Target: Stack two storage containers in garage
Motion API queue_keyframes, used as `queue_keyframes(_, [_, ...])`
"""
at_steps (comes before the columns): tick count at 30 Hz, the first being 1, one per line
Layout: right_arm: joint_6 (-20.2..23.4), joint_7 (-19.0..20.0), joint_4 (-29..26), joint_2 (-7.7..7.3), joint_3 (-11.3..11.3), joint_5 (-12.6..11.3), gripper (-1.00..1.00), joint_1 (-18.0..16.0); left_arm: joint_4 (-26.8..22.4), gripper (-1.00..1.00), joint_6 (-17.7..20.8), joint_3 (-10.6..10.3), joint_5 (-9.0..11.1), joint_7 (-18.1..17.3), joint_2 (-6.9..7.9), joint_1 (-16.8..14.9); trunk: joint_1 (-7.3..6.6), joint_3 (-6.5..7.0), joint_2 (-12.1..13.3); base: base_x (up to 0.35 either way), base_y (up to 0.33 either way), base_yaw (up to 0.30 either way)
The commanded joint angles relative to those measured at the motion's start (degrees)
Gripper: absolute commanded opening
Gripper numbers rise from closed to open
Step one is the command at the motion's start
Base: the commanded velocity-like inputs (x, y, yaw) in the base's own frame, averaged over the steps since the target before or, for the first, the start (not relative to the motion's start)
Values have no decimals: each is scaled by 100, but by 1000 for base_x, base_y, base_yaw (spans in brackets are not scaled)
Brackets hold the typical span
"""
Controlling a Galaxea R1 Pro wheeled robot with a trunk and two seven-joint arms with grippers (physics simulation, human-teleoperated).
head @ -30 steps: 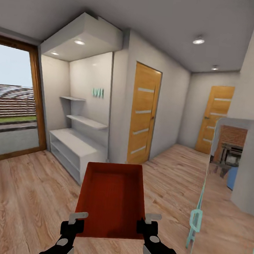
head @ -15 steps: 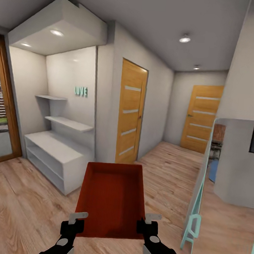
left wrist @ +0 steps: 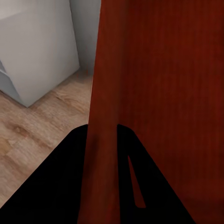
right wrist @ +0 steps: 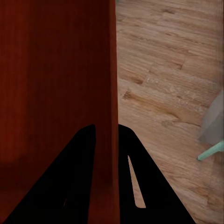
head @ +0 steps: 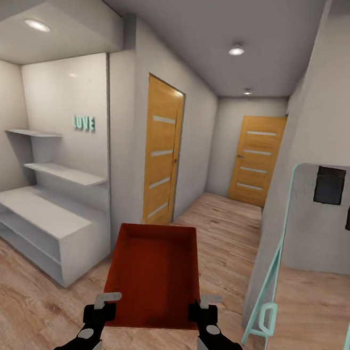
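The robot is carrying one storage container (head: 154, 275) out in front of its trunk, above the light wood plank floor (head: 18, 299), facing a narrow hallway (head: 230, 212) with two wood doors. By my judgement the task is in its early transport stage: this bin is lifted and travelling, the garage is not reached yet, and nothing is being stacked yet.

Going from left to right: a white shelf unit (head: 42, 221) is standing at the left. The left end effector (head: 101, 303) is clamping the container's left wall near the near corner, its fingers closed on either side of the rim (left wrist: 100, 154). The right end effector (head: 205, 305) is gripping the opposite wall likewise (right wrist: 107, 154). A mint-framed standing mirror (head: 320, 221) is leaning further right.
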Motion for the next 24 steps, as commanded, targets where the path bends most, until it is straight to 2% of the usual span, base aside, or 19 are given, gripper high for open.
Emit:
queue_keyframes(1, [5, 66, 8, 5, -100, -33, -100, -3, -14, -100, 8, 166, -103, 11, -18, -8, 5, -6, -6, 299, 222, -275])
queue_keyframes(24, [5, 66, 8, 2, -100, -33, -100, -3, -13, -100, 8, 166, -103, 12, -18, -8, 5, -6, -6, 299, 222, -259])
